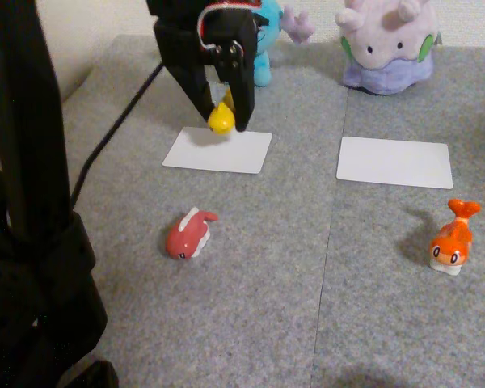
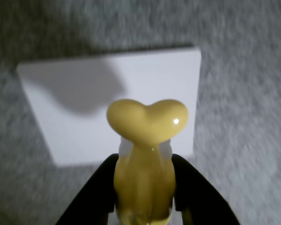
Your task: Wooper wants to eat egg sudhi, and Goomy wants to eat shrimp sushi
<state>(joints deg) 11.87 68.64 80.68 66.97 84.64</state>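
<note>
My black gripper (image 1: pixel 222 120) is shut on the yellow egg sudhi (image 1: pixel 221 120), holding it just above the far edge of the left white card (image 1: pixel 218 151). In the wrist view the egg sudhi (image 2: pixel 147 154) sits between my fingers (image 2: pixel 199 197), forked tail up, over that card (image 2: pixel 145 79). Wooper (image 1: pixel 267 48), a light blue plush, stands behind the gripper and is mostly hidden by it. Goomy (image 1: pixel 388 44), pale lilac, stands at the back right. The orange shrimp sushi (image 1: pixel 453 238) lies at the front right.
A second white card (image 1: pixel 394 162) lies in front of Goomy. A red fish figure (image 1: pixel 190 234) lies on the grey mat left of centre. My black arm and cable (image 1: pixel 32 202) fill the left edge.
</note>
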